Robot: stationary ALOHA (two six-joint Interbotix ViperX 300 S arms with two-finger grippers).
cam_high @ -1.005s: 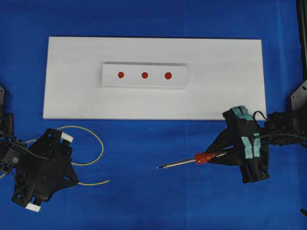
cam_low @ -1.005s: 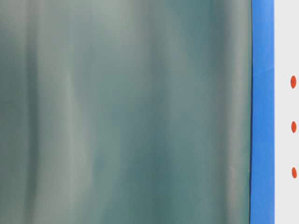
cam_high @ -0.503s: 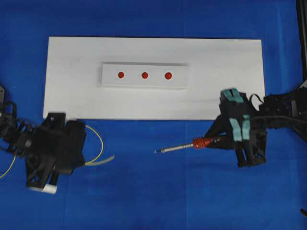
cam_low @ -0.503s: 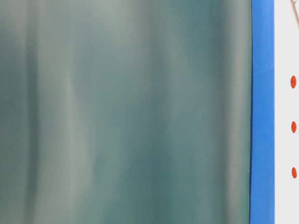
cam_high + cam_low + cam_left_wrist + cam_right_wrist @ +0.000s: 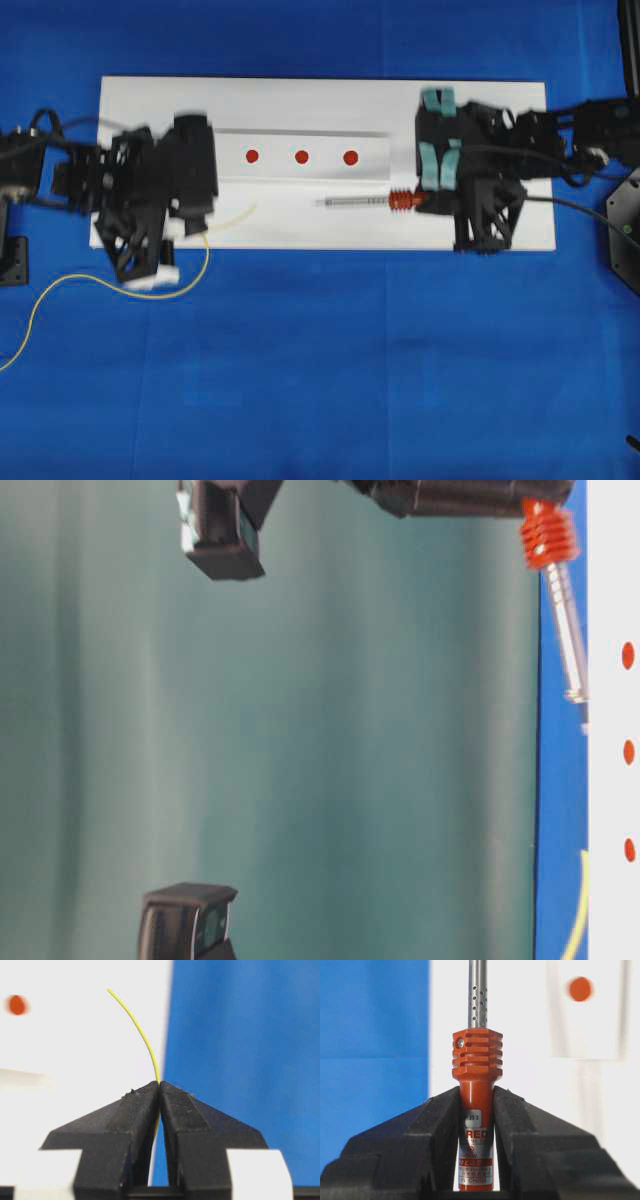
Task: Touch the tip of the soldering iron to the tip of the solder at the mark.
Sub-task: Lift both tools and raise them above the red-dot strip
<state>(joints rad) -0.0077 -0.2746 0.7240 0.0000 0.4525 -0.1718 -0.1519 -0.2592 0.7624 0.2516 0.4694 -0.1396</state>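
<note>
Left claw (image 5: 159, 1091) pinches the solder (image 5: 141, 1035), right claw (image 5: 476, 1105) clamps the soldering iron (image 5: 476, 1085), both tools projecting ahead, apparently to meet at a red mark (image 5: 301, 156).

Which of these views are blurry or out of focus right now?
Overhead: left gripper smeared by motion, iron slightly soft. Table-level: mostly a featureless teal haze. Left wrist: solder sharp, red dot blurred. Right wrist: iron sharp, dot soft.
</note>
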